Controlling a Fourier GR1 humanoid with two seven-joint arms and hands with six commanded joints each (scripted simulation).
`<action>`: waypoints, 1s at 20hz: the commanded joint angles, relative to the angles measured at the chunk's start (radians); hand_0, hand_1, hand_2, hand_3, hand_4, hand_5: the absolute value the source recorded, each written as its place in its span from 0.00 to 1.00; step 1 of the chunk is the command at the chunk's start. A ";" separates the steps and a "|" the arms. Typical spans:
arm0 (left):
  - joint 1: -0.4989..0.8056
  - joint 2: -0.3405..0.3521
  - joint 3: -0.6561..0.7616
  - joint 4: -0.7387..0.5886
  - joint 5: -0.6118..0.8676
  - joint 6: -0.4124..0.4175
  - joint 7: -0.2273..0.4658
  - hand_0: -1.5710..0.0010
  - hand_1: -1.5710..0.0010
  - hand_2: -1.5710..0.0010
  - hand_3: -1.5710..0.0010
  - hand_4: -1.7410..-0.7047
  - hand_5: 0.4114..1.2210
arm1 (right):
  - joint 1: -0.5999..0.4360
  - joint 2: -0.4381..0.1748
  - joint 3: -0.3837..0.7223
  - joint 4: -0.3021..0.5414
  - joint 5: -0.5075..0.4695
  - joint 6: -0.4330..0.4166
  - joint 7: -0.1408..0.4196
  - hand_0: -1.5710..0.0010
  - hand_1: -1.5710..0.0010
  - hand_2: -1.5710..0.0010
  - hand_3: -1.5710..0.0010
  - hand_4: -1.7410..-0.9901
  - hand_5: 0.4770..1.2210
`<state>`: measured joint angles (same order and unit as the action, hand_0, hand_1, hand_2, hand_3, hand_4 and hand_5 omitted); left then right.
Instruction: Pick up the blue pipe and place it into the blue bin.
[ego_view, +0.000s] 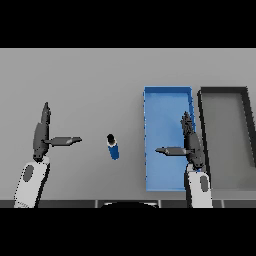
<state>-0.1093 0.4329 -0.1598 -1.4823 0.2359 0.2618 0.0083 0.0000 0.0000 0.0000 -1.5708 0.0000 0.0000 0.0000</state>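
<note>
Grey table (100, 80), seen from above, bearing all items below.

Far left: left hand (41, 137), on white and grey arm rising from lower edge. Fingers straight, pointing away up the table; thumb stretched sideways toward the centre. Open, holding nothing, touching nothing.

Left of centre: blue pipe (113, 148), short, with dark cap at the far end. Lying on bare table, slightly slanted. Between thumb tip of left hand and near wall of blue bin; apart from both, nearer the thumb. Not in any bin.

Right of centre: blue bin (148, 125), long rectangular tray, long side running away from the viewer. Nothing seen lying inside.

Over right edge of blue bin: right hand (191, 145), on white and grey arm from lower edge. Fingers straight, pointing up the table; thumb extended leftward above bin floor. Open, empty.

Far right: dark bin (202, 115), same shape, grey floor, just beside blue bin, walls parallel.
</note>
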 joint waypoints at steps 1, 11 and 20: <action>0.002 0.000 0.000 -0.002 0.000 0.001 -0.006 1.00 1.00 1.00 1.00 0.71 0.22 | 0.002 0.000 0.001 -0.002 0.000 0.000 -0.002 1.00 1.00 1.00 1.00 0.69 0.17; 0.102 0.166 -0.065 -0.048 -0.020 -0.245 -0.158 1.00 1.00 1.00 1.00 0.71 0.22 | 0.120 -0.114 0.090 -0.124 0.116 0.067 -0.090 1.00 1.00 1.00 1.00 0.68 0.16; 0.119 0.219 -0.149 -0.124 -0.009 -0.405 -0.157 1.00 1.00 1.00 1.00 0.69 0.19 | 0.112 -0.132 0.098 -0.140 0.123 0.080 -0.084 1.00 1.00 1.00 1.00 0.69 0.16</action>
<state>0.0096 0.6518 -0.3098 -1.6065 0.2269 -0.1445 -0.1497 0.1114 -0.1321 0.0977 -1.7107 0.1233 0.0801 -0.0842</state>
